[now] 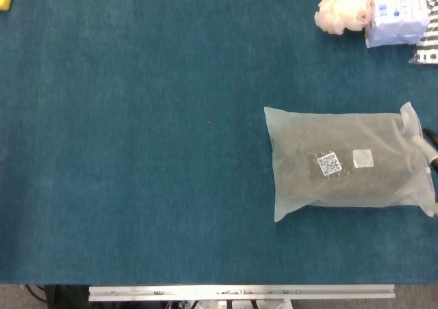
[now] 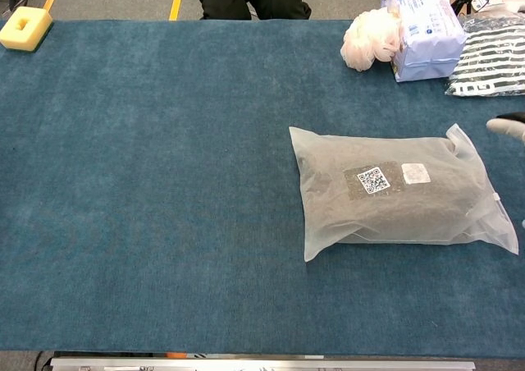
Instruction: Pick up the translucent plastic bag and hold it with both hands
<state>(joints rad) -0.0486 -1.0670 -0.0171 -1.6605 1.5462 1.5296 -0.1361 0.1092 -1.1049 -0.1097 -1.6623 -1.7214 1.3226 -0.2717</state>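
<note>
The translucent plastic bag [image 1: 345, 164] [image 2: 398, 192] lies flat on the blue table at the right. It holds something dark and carries a QR label and a small white sticker on top. Only the fingertips of my right hand [image 1: 431, 147] [image 2: 509, 125] show at the right edge, just beside the bag's right end. Too little of that hand shows to tell how its fingers stand or whether they touch the bag. Neither view shows my left hand.
At the back right lie a cream fluffy bundle [image 2: 369, 39], a pale blue packet [image 2: 421, 26] and a black-and-white striped bag [image 2: 492, 57]. A yellow sponge [image 2: 25, 28] sits at the back left corner. The table's front edge has a metal rail [image 1: 239, 292].
</note>
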